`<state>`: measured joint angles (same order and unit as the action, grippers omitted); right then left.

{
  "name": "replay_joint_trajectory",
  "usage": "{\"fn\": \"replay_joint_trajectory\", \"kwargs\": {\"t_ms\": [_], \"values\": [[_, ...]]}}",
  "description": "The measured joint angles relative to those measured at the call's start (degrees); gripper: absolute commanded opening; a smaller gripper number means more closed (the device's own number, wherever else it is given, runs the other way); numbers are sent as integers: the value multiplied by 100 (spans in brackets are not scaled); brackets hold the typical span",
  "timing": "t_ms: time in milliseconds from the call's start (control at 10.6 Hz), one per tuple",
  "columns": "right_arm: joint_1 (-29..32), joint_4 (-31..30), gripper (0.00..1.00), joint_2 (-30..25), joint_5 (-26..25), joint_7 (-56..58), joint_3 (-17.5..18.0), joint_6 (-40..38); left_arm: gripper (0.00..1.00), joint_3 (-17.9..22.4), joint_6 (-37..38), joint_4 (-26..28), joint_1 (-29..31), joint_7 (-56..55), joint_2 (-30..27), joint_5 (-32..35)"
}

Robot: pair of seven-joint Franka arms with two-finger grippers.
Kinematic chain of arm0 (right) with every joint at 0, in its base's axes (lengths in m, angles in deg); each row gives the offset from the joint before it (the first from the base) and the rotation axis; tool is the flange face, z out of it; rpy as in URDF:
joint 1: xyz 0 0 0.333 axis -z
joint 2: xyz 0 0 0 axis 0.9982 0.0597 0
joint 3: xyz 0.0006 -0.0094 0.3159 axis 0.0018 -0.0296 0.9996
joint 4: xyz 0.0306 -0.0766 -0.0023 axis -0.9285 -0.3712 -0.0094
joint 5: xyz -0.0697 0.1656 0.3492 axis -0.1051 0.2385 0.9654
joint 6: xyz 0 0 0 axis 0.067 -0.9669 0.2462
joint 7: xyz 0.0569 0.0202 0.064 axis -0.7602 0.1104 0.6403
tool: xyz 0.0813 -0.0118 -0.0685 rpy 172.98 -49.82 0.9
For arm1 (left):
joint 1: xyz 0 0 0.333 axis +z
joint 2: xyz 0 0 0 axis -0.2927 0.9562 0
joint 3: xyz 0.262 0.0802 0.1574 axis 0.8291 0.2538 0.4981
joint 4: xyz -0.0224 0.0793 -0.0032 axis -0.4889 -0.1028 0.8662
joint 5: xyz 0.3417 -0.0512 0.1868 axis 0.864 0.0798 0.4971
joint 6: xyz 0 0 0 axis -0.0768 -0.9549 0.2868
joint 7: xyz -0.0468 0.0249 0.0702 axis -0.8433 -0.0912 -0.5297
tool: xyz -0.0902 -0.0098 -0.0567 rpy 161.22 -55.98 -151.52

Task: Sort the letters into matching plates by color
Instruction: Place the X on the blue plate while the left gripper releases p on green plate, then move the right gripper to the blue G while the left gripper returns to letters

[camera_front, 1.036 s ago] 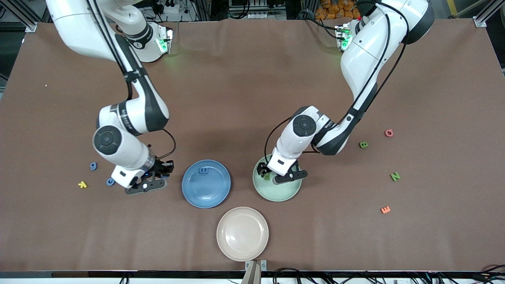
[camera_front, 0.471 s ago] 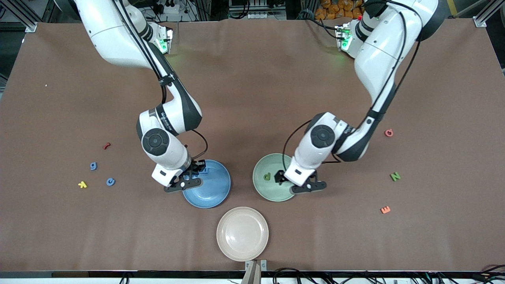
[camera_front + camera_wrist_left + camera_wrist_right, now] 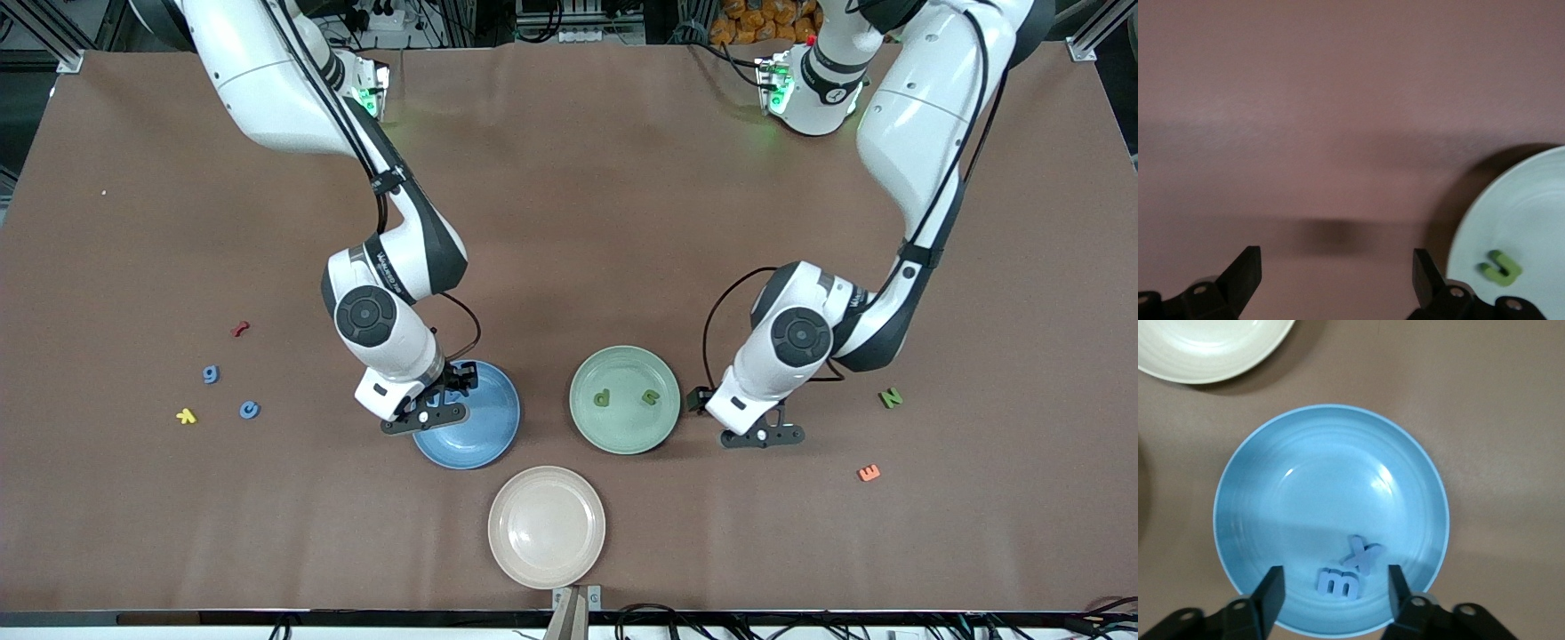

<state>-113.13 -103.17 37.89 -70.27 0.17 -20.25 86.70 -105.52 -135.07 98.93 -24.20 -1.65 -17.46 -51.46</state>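
The blue plate (image 3: 484,431) holds two blue letters, one (image 3: 1338,583) touching the other (image 3: 1362,555). My right gripper (image 3: 425,414) hangs open over this plate's edge, nothing between its fingers (image 3: 1271,592). Two green letters (image 3: 602,397) (image 3: 651,396) lie apart in the green plate (image 3: 625,436). My left gripper (image 3: 763,435) is open over bare table beside the green plate (image 3: 1531,213), toward the left arm's end. A green letter (image 3: 1501,268) shows in that plate. A green N (image 3: 891,397) and two blue letters (image 3: 210,373) (image 3: 249,409) lie on the table.
A beige plate (image 3: 546,569) sits nearer the front camera, between the two coloured plates. A red letter (image 3: 238,328) and a yellow one (image 3: 185,415) lie by the loose blue letters. An orange E (image 3: 869,473) lies near the green N.
My right arm swung from beside the loose blue letters to the blue plate and opened, leaving a second blue letter there. My left gripper opened and moved off the green plate, leaving a second green letter.
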Motion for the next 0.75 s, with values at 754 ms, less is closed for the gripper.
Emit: {"fn": "replay_joint_trajectory", "kwargs": {"t_ms": [754], "values": [[930, 63, 100, 5, -7, 2129, -144, 55, 100, -262, -808, 2524, 717, 341, -1591, 1]]}}
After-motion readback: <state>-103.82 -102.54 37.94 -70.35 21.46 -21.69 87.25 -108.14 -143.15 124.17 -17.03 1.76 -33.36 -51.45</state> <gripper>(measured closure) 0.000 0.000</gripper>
